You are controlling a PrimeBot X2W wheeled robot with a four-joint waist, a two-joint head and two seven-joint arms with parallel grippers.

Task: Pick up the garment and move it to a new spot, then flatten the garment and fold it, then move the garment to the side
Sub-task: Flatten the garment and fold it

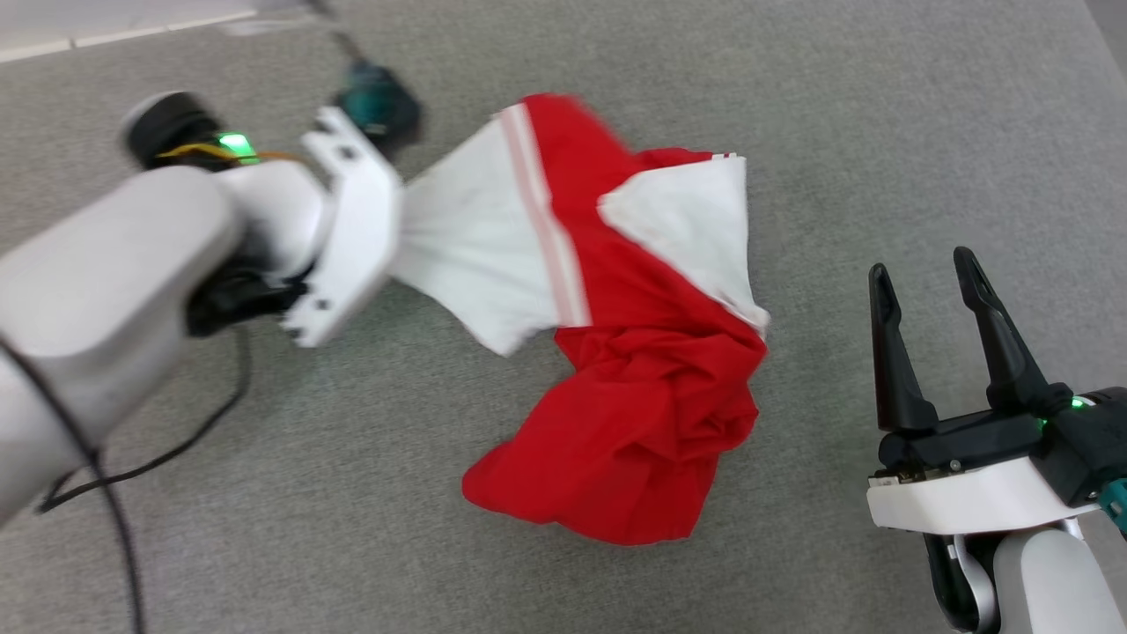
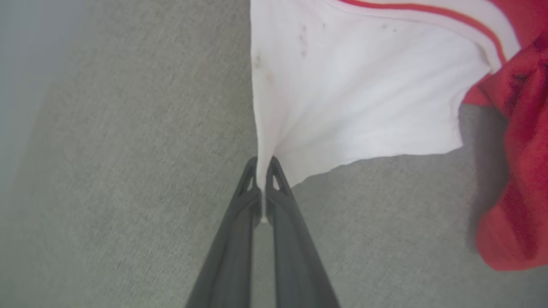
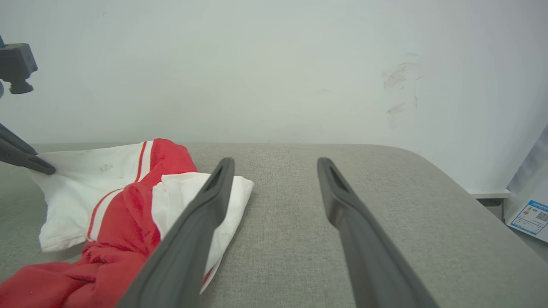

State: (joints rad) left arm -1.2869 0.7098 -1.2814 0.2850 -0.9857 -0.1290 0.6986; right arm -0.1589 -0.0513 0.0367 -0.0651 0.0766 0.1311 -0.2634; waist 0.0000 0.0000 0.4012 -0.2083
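Observation:
The garment (image 1: pixel 634 370) is a crumpled red T-shirt with white sleeves, lying on the grey cloth surface in the middle of the head view. My left gripper (image 2: pixel 262 164) is shut on the edge of one white sleeve (image 2: pixel 355 94), which is pulled taut towards it. In the head view the pale left forearm (image 1: pixel 132 264) reaches in from the left and its wrist covers those fingers. In the right wrist view the left fingertips (image 3: pixel 40 166) pinch the sleeve at the far left. My right gripper (image 1: pixel 924 269) stands open to the right of the garment (image 3: pixel 128 201), holding nothing.
A grey cloth-covered surface (image 1: pixel 880 132) carries everything, its far edge meeting a pale wall (image 3: pixel 274 64). A black cable (image 1: pixel 176 440) trails under the left arm. A white box with a blue label (image 3: pixel 531 214) stands beyond the right edge.

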